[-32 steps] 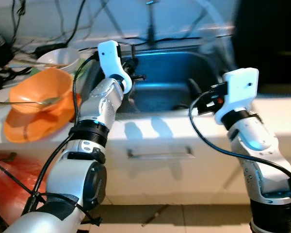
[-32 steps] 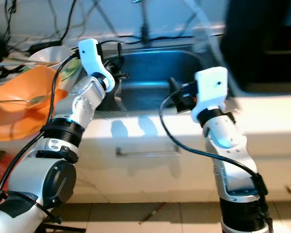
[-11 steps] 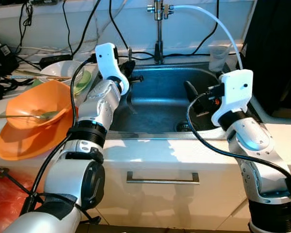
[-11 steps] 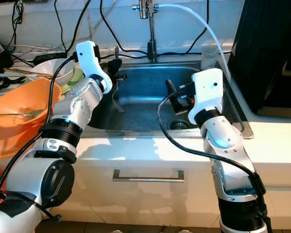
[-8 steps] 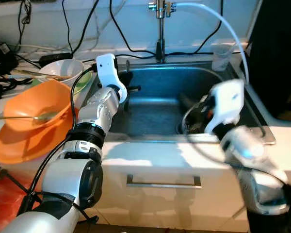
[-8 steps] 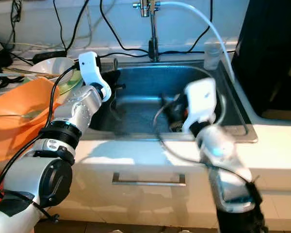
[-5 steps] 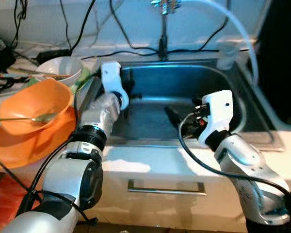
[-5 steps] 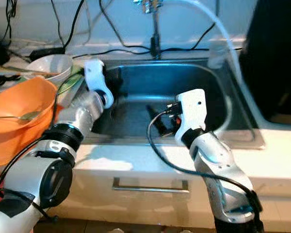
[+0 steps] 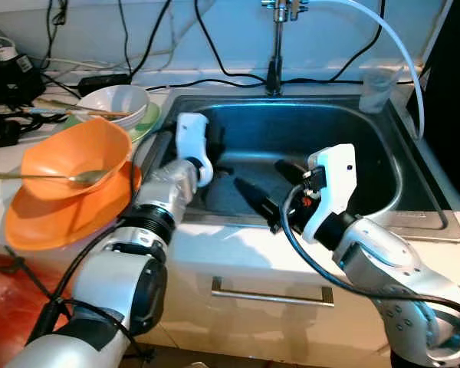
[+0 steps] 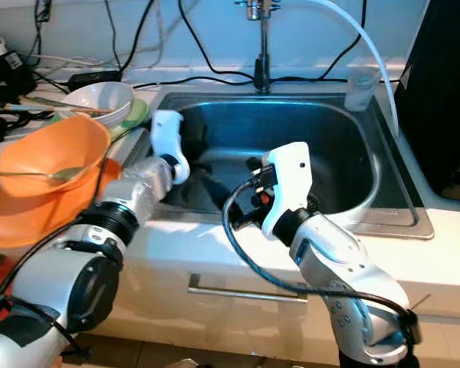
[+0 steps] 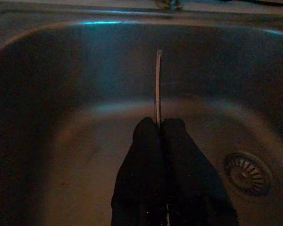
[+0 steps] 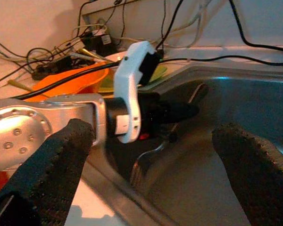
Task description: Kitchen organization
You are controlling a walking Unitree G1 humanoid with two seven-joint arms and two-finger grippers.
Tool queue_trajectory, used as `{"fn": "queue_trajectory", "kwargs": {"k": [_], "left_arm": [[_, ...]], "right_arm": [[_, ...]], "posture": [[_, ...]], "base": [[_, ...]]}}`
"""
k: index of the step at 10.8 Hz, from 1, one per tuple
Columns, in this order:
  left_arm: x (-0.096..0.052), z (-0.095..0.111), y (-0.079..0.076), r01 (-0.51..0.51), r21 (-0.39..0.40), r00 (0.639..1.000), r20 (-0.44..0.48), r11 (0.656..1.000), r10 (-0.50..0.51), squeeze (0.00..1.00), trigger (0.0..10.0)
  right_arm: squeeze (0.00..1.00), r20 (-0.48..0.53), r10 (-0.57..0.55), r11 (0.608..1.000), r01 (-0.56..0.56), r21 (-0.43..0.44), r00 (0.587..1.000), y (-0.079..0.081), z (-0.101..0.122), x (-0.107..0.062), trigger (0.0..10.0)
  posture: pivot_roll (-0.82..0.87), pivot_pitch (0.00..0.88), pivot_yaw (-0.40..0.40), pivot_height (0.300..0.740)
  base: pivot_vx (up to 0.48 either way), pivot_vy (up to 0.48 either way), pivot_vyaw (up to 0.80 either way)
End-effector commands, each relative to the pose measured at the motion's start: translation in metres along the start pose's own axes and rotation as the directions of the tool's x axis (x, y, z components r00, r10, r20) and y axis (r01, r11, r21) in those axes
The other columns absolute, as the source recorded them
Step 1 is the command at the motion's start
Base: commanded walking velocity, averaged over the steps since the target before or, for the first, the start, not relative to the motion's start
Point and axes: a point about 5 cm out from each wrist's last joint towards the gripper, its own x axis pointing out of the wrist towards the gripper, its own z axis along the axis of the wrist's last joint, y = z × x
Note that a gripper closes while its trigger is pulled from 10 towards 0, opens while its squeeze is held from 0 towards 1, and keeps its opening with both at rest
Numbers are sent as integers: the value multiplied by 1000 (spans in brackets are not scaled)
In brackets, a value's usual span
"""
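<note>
L gripper point(image 11: 159, 129) was inside the steel sink point(image 9: 383, 161), fingers pressed together on a thin metal utensil handle point(image 11: 157, 84); the rt wrist view showed it as a fork point(image 12: 148, 160), tines hanging down twd the basin near the sink's left wall. R gripper point(image 9: 264, 195) reached over the front rim w/ fingers point(image 12: 52, 165) spread wide apart, holding nothing, just beside the left one. Drain point(image 11: 247, 174) sat further along the basin floor. On the counter left of the sink: stacked orange bowls point(image 9: 69, 180) w/ a spoon point(image 9: 61, 178) across them, and a white bowl point(image 9: 113, 102) behind. Faucet point(image 9: 276, 38) stood at the back edge.
</note>
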Motion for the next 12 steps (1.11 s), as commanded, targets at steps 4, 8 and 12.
{"fn": "queue_trajectory", "kwargs": {"k": [4,8,12], "left_arm": [[1,-27,-13,65,42,994,-94,997,-61,0,10000],[-1,-41,-10,75,53,985,-158,996,-66,1000,10000],[-1,-36,-7,67,37,989,-137,997,-61,1000,10000]], "right_arm": [[0,-52,23,999,-25,-27,998,4,-1,-4,10000],[0,-87,58,998,-61,-26,994,7,-3,-7,10000],[0,-114,66,997,-70,-34,991,8,-8,-7,10000]], "posture": [[-167,0,73,740],[-169,0,77,740],[-164,0,80,740]], "base": [[0,0,0],[0,0,0],[0,0,0]]}}
